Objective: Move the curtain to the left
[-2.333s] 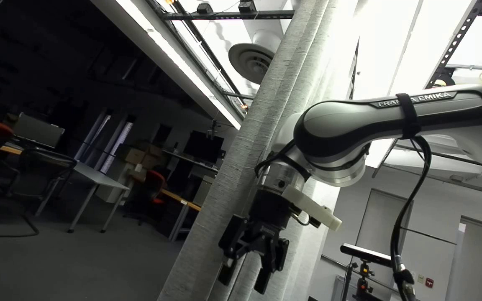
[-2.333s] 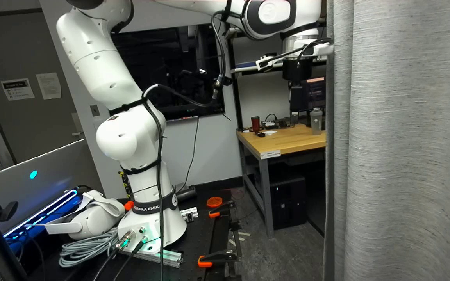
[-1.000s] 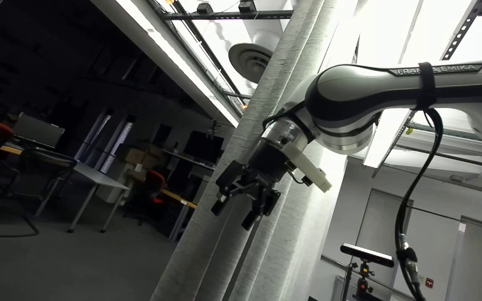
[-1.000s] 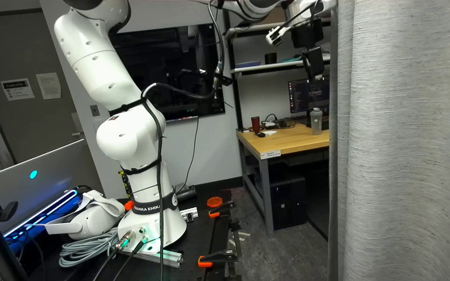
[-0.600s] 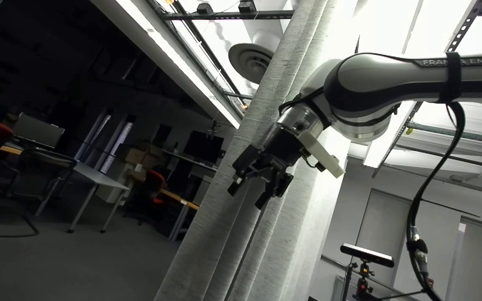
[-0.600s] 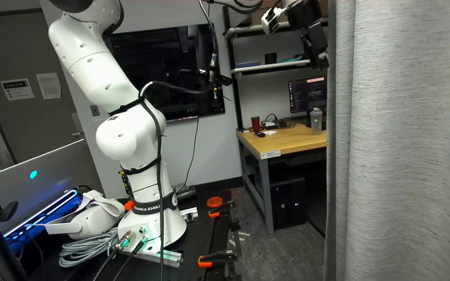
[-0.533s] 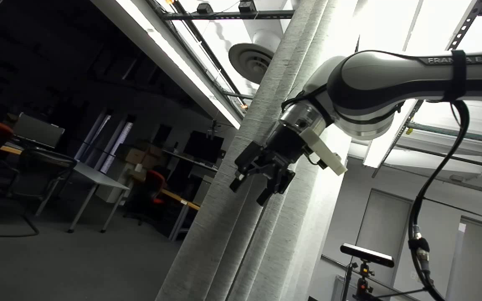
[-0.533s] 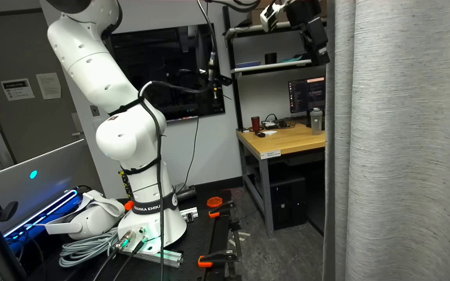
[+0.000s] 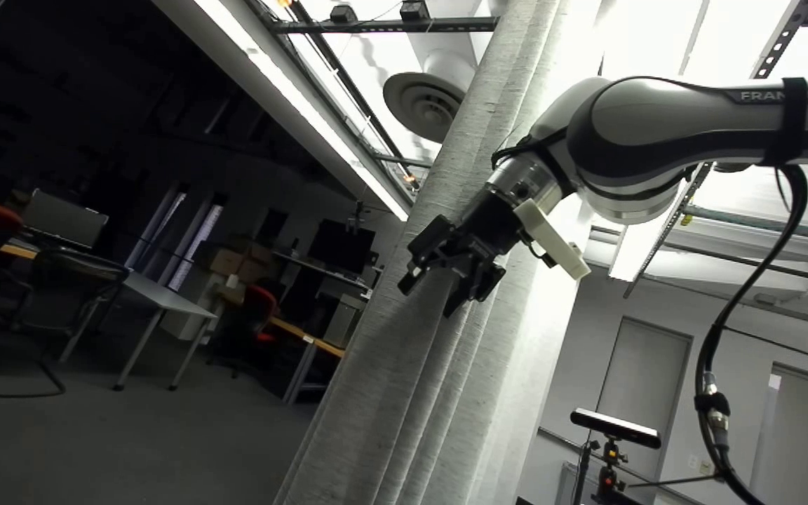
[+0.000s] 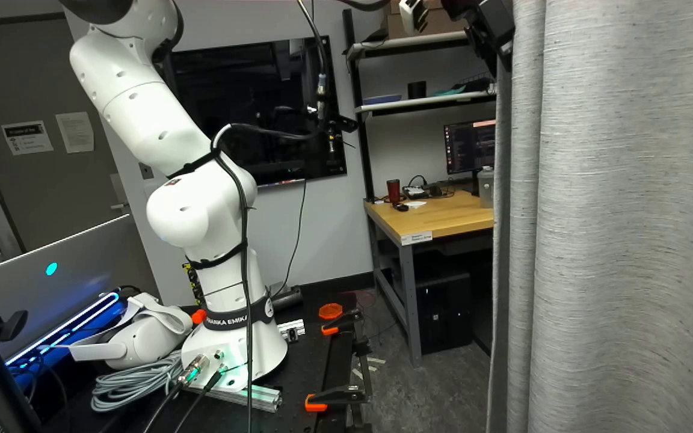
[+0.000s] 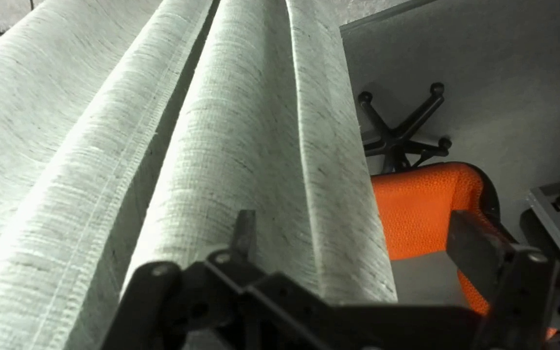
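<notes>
The curtain point(image 10: 623, 240) hangs beside the gripper point(image 9: 428, 297), folds and long axis vertical. The fingers point(image 11: 472, 253) are spread wide near its edge; I cannot tell whether they touch it.

Arm point(image 10: 148, 114) leaning back, gripper point(image 9: 431, 294) hanging high above the base point(image 10: 235, 343) with its fingers point(image 11: 245, 233) standing wide apart.
In an exterior view the base is standing upright, the elbow point(image 10: 154, 27) is meeting the top edge, and only part of the gripper is showing. In an exterior view the forearm point(image 9: 698, 116) is lying nearly level while the wrist point(image 9: 527, 179) is bending downward, so the gripper is pointing at a slant, down and toward the picture's left.
</notes>
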Motion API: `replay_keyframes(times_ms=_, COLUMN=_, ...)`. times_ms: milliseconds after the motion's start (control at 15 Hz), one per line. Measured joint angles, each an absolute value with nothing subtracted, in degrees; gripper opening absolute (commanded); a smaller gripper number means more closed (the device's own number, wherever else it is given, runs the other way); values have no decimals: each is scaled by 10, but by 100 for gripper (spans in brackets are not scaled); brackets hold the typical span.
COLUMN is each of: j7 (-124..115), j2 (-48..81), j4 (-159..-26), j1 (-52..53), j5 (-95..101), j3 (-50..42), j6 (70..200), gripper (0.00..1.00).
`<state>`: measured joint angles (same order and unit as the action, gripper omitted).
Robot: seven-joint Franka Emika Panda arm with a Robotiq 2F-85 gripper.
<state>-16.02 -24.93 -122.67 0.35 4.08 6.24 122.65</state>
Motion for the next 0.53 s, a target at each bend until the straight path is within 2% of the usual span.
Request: replay_keyframes(times_ms=533, j7=-161, j2=-249, j4=-1241, j1=-12, j5=42, j3=55, j6=1199, gripper=100)
